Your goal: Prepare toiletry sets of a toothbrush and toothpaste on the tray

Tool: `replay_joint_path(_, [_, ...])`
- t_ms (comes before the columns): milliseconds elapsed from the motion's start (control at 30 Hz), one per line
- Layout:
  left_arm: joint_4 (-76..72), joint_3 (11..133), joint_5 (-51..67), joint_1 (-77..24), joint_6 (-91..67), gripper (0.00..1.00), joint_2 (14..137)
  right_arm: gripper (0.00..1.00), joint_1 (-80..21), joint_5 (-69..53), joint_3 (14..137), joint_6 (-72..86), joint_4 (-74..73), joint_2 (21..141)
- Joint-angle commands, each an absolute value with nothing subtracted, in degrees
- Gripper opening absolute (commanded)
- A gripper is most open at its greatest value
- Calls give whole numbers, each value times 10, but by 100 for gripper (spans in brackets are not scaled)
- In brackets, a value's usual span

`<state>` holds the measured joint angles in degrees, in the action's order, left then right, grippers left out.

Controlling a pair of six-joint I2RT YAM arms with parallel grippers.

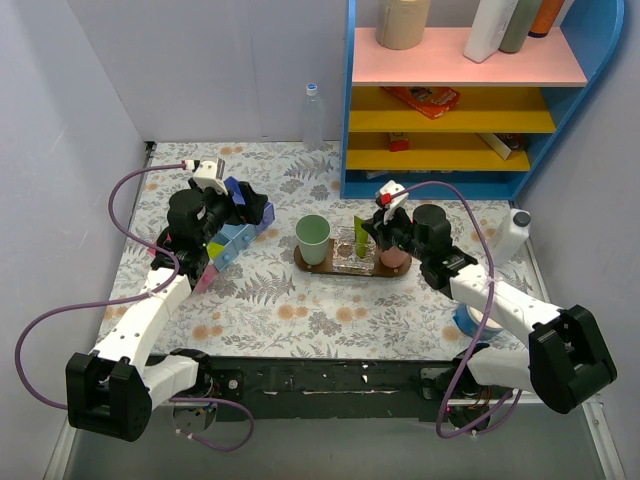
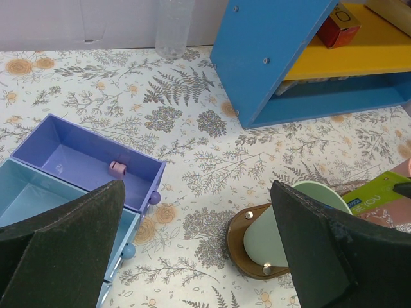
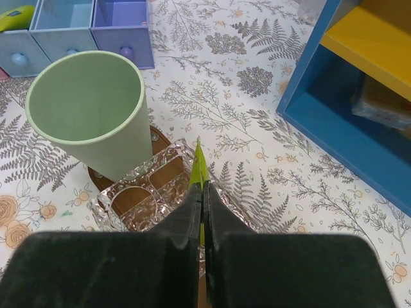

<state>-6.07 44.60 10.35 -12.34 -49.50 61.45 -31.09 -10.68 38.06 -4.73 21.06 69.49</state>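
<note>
- The right end effector (image 3: 201, 212) has its two fingers pressed together, and between them it pinches one lime-green piece (image 3: 199, 168) of the toiletry sets.
- The piece is flat and thin, with a wide, flat end. Its long axis runs across the fingers, and the lower end points down toward the tray (image 2: 239, 247).
- The lower end is at the right compartment of the clear holder (image 3: 138, 205). The other open compartments of the holder lie a little to the left of it in the wrist view, on the side of the green cup (image 3: 90, 122).
- I cannot tell whether the lower end already touches the holder.
- In my judgement, the coming move depends on this position: the lower end is already at a compartment, so the fingers can let go of the piece.
- The holder is square, transparent and faceted like cut glass. It sits on the dark-brown oval wooden tray, between the green cup and a pink cup (image 1: 393, 258).
- The green cup is smooth, matte and conical, and it stands just beside the holder.
- The left end effector (image 2: 198, 192) has its fingers spread wide and holds nothing. It hovers near the pastel organiser (image 2: 77, 157), well apart from the holder, so the right arm is clearly the nearer one.
- The worktop (image 1: 300, 320) has a cloth with a printed fern pattern.
</note>
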Motion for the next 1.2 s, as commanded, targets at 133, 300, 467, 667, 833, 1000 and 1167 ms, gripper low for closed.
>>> replay_joint_path(133, [-68,450,111,-122,-485,98,613,1,-308,-100,374,-52,243,693])
replay_joint_path(300, [-67,451,111,-122,-486,98,614,13,-309,-98,385,-52,222,684])
replay_joint_path(467, [-65,452,114,-122,-488,98,616,31,-308,-95,394,-54,209,672])
replay_joint_path(667, [-63,452,113,-122,-495,98,612,50,-308,-99,413,-56,192,671])
replay_joint_path(833, [-37,460,84,-122,-520,98,611,67,-308,-113,432,-55,177,671])
replay_joint_path(1000, [78,490,21,-122,-593,98,600,75,-307,-137,464,-45,156,670])
replay_joint_path(1167, [189,502,-54,-119,-627,98,576,76,-295,-146,470,-26,153,644])
